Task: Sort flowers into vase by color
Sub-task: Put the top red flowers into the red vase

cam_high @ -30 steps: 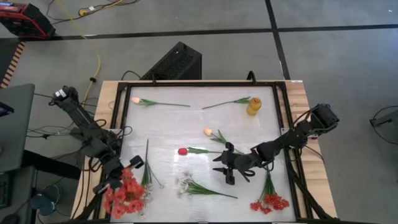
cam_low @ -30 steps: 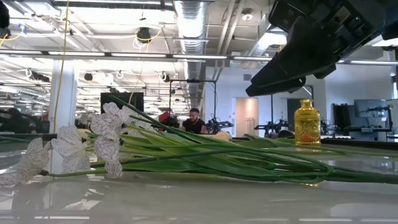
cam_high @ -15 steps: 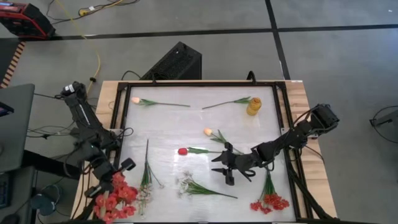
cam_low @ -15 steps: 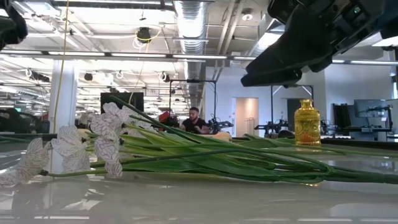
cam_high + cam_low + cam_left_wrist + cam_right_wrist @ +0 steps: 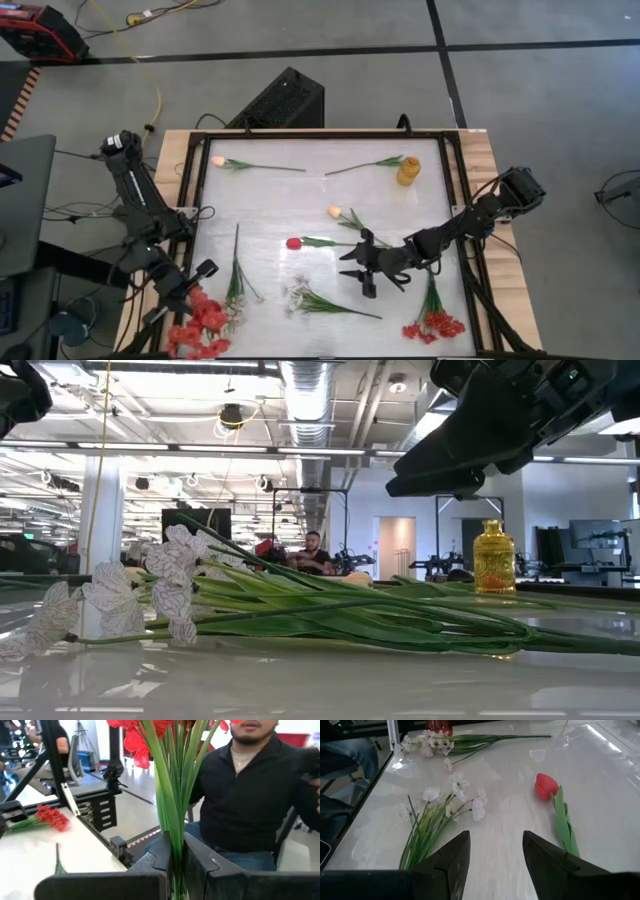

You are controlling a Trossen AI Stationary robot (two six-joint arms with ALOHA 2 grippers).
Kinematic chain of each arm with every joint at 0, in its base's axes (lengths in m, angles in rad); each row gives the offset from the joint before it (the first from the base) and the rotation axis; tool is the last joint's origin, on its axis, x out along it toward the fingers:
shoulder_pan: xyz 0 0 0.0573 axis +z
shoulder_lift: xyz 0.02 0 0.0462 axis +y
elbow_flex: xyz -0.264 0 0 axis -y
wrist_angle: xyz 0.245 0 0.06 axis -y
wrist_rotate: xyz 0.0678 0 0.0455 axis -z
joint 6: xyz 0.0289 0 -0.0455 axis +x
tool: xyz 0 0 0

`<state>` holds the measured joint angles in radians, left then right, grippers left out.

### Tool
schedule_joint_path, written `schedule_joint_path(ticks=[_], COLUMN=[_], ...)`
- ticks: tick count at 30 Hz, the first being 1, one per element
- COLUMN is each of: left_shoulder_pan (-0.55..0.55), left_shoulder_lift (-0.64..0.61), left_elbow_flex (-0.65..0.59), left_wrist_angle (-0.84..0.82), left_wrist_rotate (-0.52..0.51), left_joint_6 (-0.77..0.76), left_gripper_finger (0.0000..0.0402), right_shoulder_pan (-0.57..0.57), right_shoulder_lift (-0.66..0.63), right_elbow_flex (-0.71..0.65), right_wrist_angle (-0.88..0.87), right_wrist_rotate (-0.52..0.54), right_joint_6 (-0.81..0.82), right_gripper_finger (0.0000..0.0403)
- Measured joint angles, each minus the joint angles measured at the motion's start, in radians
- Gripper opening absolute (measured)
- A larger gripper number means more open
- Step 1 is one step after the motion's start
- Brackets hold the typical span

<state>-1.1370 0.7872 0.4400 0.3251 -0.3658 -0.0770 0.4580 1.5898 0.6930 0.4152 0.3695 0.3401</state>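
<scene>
My left gripper (image 5: 190, 285) is shut on a bunch of red blossom clusters (image 5: 197, 327) with green stems, over the table's near left corner. My right gripper (image 5: 360, 272) hovers open above the table's middle, over bare table between a red tulip (image 5: 546, 785) and a white spray (image 5: 437, 815). Both lie flat. A second white spray (image 5: 236, 275) lies at the near left. Peach-yellow tulips (image 5: 334, 211) (image 5: 217, 160) lie farther back. The yellow vase (image 5: 408, 171) stands upright at the far right, a yellow flower (image 5: 372, 164) lying beside it. My left gripper pinches the bundle of green stems (image 5: 175, 845) between its two fingers (image 5: 197, 862), which point level. The red blossoms (image 5: 142, 735) stand out beyond the fingers. The bunch is lifted clear of the table.
Another red cluster (image 5: 434, 322) lies at the near right. The table has a raised dark frame (image 5: 188, 180) round its white top. A person in a black shirt (image 5: 250, 795) sits just beyond the table's near left corner. Bare table shows between the flowers in the middle.
My left gripper has swung toward the table's near left corner, carrying the red bunch with it. The blossoms are still over the table's corner. My right gripper has stayed where it was, open.
</scene>
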Motion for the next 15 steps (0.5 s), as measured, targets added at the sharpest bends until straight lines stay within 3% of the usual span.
schedule_joint_path(ticks=[10,15], left_shoulder_pan=[-0.058,-0.059], left_shoulder_lift=[0.0,-0.024], left_elbow_flex=[-0.006,-0.144], left_wrist_angle=[-0.034,0.163], left_wrist_rotate=[-0.126,-0.139], left_joint_6=[0.022,0.001], left_gripper_finger=[0.0015,0.0009], right_shoulder_pan=[0.0,0.0], right_shoulder_lift=[0.0,0.0], right_elbow_flex=[0.0,0.0], right_wrist_angle=[0.052,0.061], right_wrist_rotate=[0.0,0.0], right_joint_6=[-0.005,-0.005], right_gripper_finger=[0.0209,0.0209])
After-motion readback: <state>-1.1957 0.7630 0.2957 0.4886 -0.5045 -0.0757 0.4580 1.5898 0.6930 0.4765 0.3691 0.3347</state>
